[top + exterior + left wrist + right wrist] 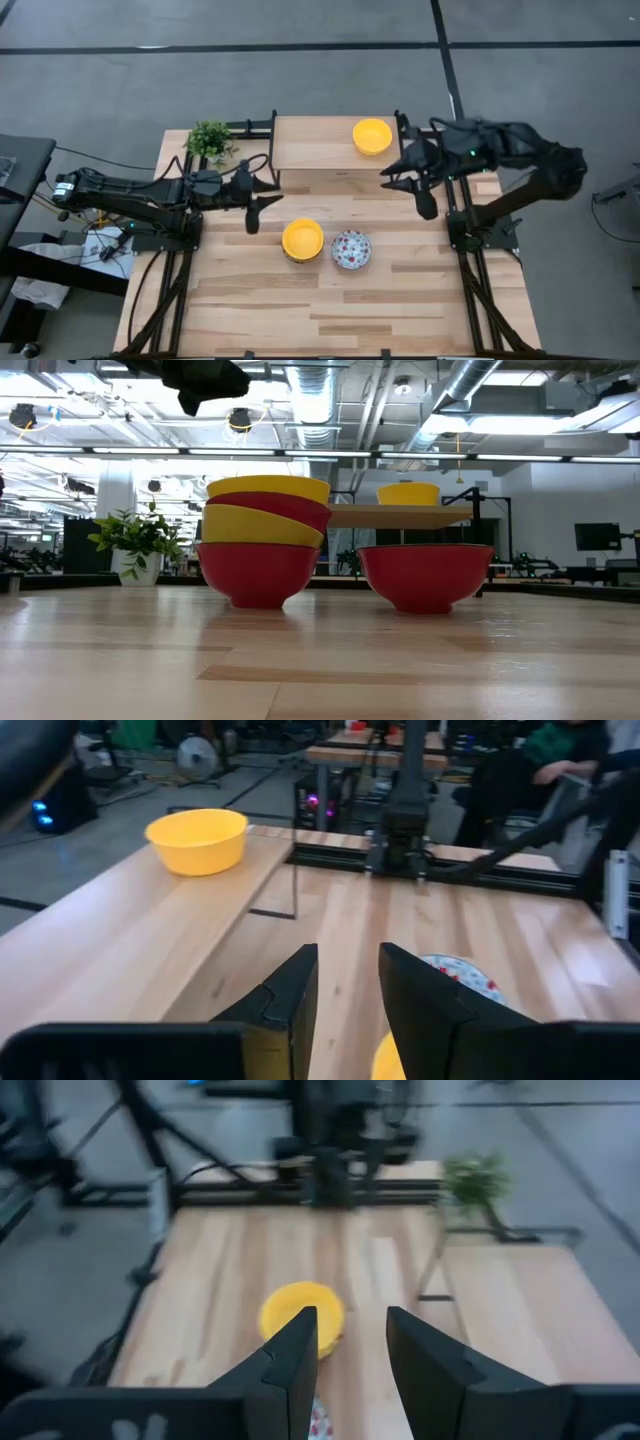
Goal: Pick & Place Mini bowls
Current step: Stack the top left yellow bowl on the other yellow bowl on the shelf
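Both jaws stand narrowly open and hold nothing: left gripper at eleven o'clock of the yellow bowl stack, right gripper above the desk.

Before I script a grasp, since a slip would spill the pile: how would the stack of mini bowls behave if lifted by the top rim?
The stack of mini bowls looks rigid and probably light. The bowls nest unevenly, tilted, so the top one would likely lift off alone. Glossy walls suggest slippery rims.

A small green plant stands beside a raised shelf.
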`<move>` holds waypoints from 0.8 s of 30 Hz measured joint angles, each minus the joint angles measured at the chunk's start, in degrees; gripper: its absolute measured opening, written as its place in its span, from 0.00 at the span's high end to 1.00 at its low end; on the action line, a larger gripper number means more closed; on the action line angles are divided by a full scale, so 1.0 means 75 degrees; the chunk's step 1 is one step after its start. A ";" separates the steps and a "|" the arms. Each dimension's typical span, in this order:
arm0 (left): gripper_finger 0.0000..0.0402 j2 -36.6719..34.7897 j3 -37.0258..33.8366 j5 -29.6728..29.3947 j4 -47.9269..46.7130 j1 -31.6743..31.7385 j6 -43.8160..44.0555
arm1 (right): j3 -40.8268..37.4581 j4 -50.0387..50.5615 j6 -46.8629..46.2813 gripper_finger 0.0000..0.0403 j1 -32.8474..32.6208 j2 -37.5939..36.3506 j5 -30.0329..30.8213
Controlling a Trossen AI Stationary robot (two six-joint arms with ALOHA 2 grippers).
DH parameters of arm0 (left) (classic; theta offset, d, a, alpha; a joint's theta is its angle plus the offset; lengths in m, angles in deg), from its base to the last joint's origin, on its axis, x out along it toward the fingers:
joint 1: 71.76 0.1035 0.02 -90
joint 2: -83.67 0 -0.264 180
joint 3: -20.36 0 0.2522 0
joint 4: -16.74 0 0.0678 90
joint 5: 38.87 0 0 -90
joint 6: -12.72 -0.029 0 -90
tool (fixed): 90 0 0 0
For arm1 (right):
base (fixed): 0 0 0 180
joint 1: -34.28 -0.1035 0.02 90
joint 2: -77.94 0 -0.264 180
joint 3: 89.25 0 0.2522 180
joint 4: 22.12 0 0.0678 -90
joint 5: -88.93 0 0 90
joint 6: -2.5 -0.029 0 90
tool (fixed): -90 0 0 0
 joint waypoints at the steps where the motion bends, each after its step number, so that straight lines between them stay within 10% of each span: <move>1: 0.73 0.0000 0.0000 0.0107 0.0007 0.0000 0.0003 | -0.0693 -0.0457 -0.0207 0.72 -0.0053 -0.0366 0.0300; 11: 0.73 0.0000 0.0000 0.0341 0.0008 0.0000 0.0003 | -0.6627 -0.5316 -0.2447 0.72 -0.0555 -0.2842 0.1949; 24: 0.73 -0.0001 0.0000 0.0338 0.0006 0.0000 0.0026 | -0.7363 -0.5437 -0.3814 0.72 -0.0532 -0.2798 0.3041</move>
